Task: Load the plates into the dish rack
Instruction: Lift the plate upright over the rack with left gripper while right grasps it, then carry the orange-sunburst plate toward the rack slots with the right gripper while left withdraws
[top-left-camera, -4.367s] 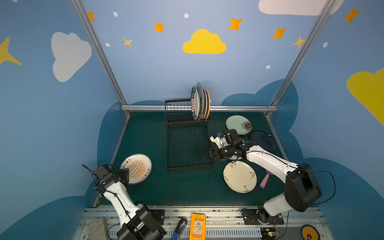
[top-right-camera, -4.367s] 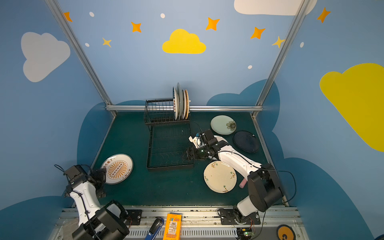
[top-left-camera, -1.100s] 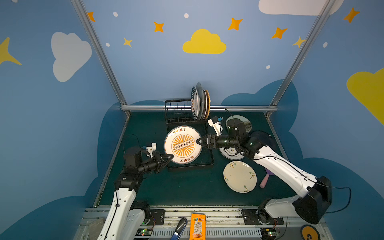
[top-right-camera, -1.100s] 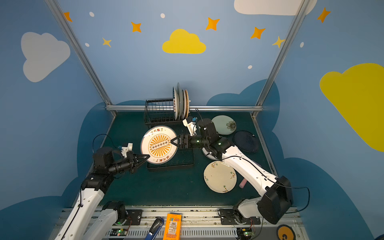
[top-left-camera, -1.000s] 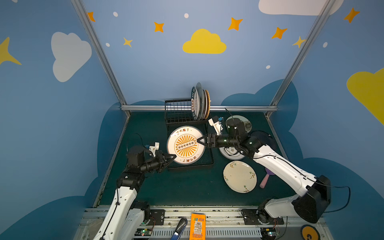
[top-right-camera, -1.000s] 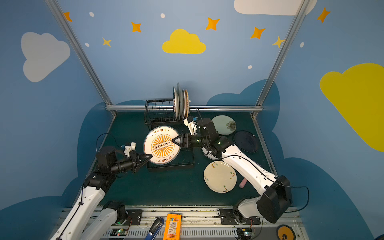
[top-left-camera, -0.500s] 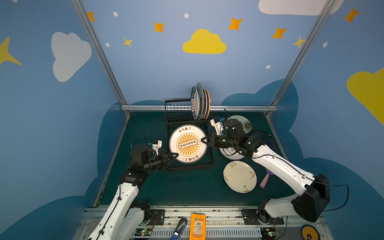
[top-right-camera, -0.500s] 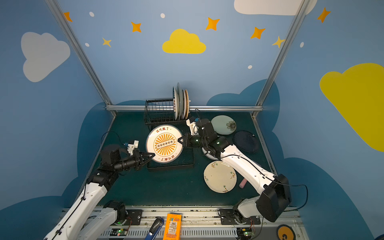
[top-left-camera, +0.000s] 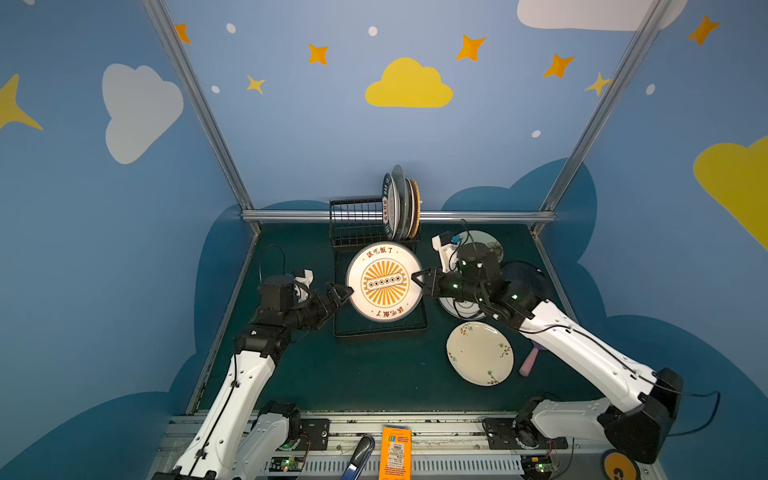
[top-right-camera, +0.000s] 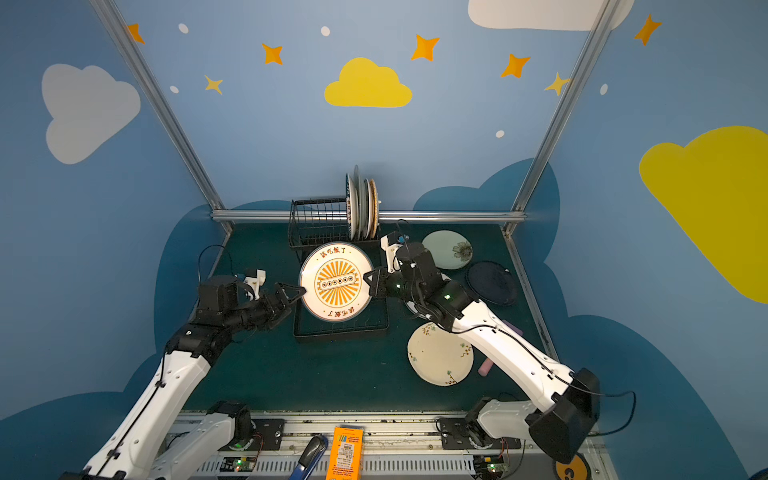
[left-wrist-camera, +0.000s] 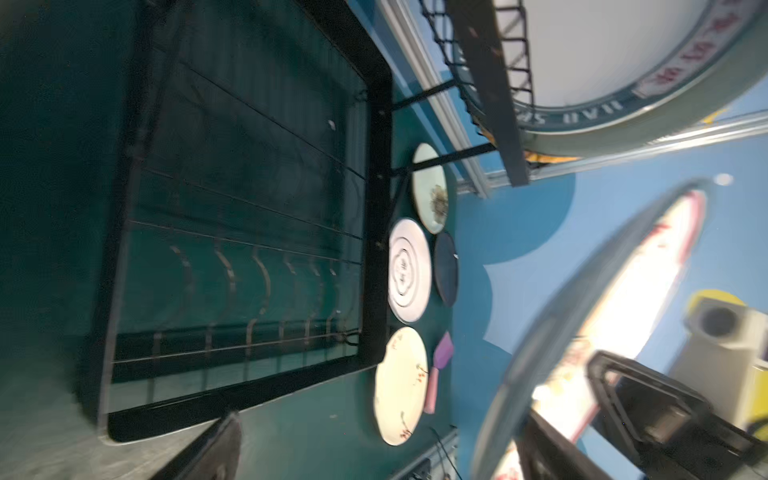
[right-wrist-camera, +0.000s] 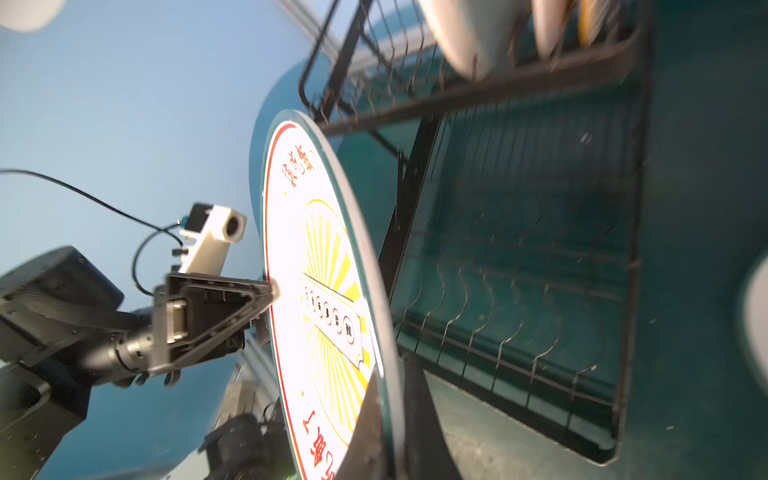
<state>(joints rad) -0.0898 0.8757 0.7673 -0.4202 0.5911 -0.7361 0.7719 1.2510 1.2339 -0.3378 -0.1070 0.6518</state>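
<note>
Pinched sunburst plate (top-left-camera: 384, 282) at rim with right gripper (top-left-camera: 414, 279), clamped tight; held upright in air above dish rack (top-left-camera: 382, 332) tray, likely for edge-first slotting beside racked plates (top-left-camera: 401, 205); spread left gripper (top-left-camera: 347, 291) wide at opposite rim, gripping nothing

Place: we log a robot test booth | Walls: blue panels (top-left-camera: 311, 137) painted with a yellow cloud (top-left-camera: 408, 85) and stars (top-left-camera: 318, 54) | Frame: bare metal posts (top-left-camera: 200, 102) at the corners | Floor: green mat (top-left-camera: 365, 374) | Front: we see arm bases (top-left-camera: 515, 430) bolted to a metal rail (top-left-camera: 440, 427), loose cables (right-wrist-camera: 89, 198), exposed circuit boards (top-left-camera: 286, 463)
</note>
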